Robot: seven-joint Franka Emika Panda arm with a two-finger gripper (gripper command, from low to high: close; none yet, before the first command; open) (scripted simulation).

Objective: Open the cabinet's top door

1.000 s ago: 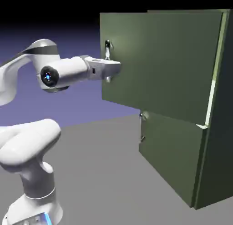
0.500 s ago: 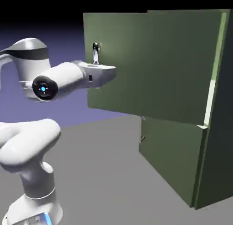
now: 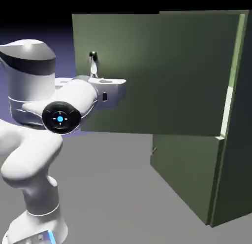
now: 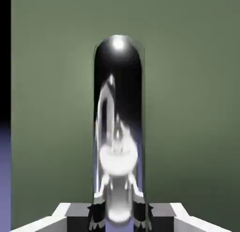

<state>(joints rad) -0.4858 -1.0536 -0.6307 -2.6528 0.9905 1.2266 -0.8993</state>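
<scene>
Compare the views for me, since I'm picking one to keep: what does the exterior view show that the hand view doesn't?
Only the exterior view shows the white arm, the whole cabinet, its shut lower door, and how far the top door has swung out. Only the hand view shows the mirror-like handle close up, between the fingertips, which close on it. Both show the top door, the handle and the hand on it.

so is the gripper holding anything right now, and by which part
Yes: the gripper is shut on the top door's silver handle, gripping it near its lower end.
</scene>
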